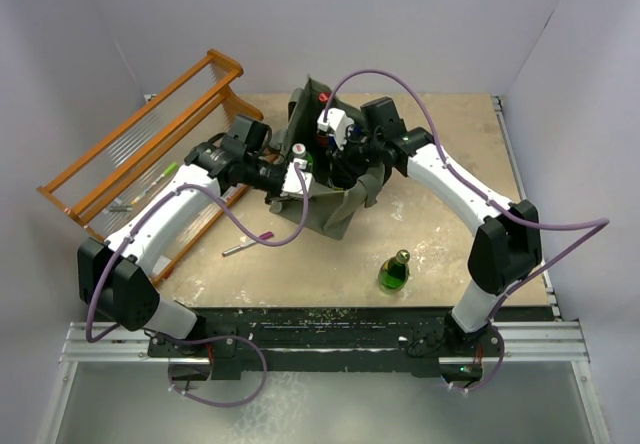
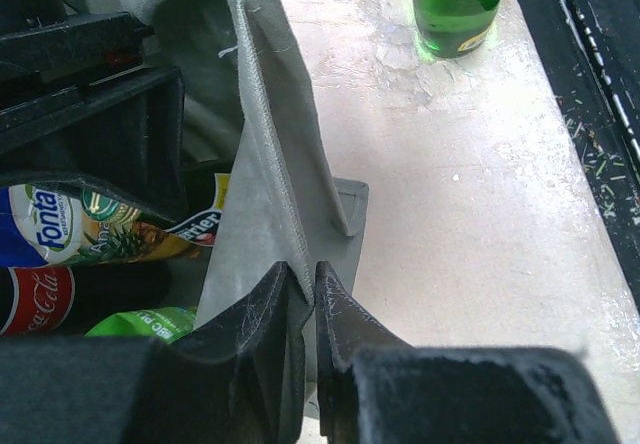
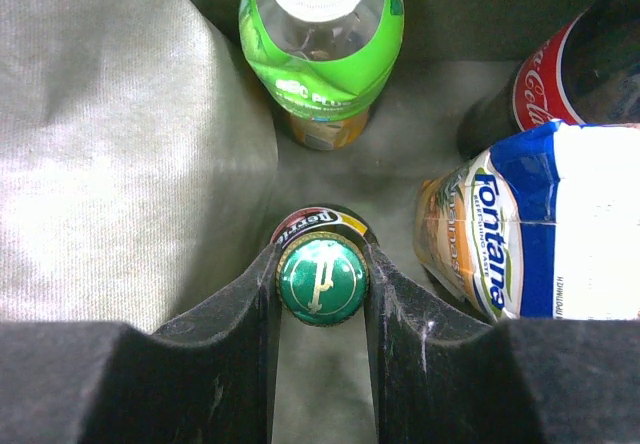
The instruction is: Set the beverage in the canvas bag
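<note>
The grey-green canvas bag [image 1: 335, 199] stands mid-table. My left gripper [image 2: 308, 276] is shut on the bag's edge [image 2: 262, 114], pinching the fabric. My right gripper [image 3: 321, 264] reaches down inside the bag and is shut on the green cap of a Perrier bottle [image 3: 322, 279], which stands upright on the bag's floor. Inside the bag are also a green-labelled clear bottle [image 3: 322, 44], a cola bottle [image 3: 560, 74] and a Fontana juice carton [image 3: 535, 229]. Another green Perrier bottle [image 1: 395, 271] stands on the table in front of the bag; it also shows in the left wrist view [image 2: 458, 4].
An orange wooden rack [image 1: 140, 154] lies at the back left. A small pen-like object [image 1: 247, 243] lies on the table near the left arm. The table's front edge [image 1: 350, 307] runs just behind the arm bases.
</note>
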{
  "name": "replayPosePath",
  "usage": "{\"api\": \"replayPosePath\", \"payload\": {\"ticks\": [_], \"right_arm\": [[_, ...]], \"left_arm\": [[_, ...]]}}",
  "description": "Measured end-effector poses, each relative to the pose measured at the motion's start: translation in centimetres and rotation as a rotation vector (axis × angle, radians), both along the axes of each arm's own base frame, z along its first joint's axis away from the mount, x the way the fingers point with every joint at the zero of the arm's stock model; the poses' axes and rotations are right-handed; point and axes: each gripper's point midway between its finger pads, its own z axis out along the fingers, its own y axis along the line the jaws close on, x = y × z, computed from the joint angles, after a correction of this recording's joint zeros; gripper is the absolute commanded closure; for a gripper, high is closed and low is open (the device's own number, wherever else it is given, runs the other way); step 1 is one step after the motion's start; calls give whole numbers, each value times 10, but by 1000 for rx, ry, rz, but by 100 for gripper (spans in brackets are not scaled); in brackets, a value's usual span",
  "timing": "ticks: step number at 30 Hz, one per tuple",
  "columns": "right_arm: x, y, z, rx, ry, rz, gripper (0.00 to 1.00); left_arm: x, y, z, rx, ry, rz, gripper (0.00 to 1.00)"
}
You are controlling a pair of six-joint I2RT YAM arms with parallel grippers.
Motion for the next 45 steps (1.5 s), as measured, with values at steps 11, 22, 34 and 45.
{"api": "replayPosePath", "payload": {"ticks": [11,22,34,45], "right_arm": [[10,-7,-6,-22,-51,-46,100],[15,-10,-10,-41,-79,-54,100],[12,-10,-19,-48,-81,-24,100],[9,-7,-24,-62,-62,29,100]], "left_arm": [[3,0,-9,2,-31,-13,82],[2,3,-10,25,-23,-2,60],[-3,14,-3,63,-31,33,30],[16,22,14,144,-13,117,23]]}}
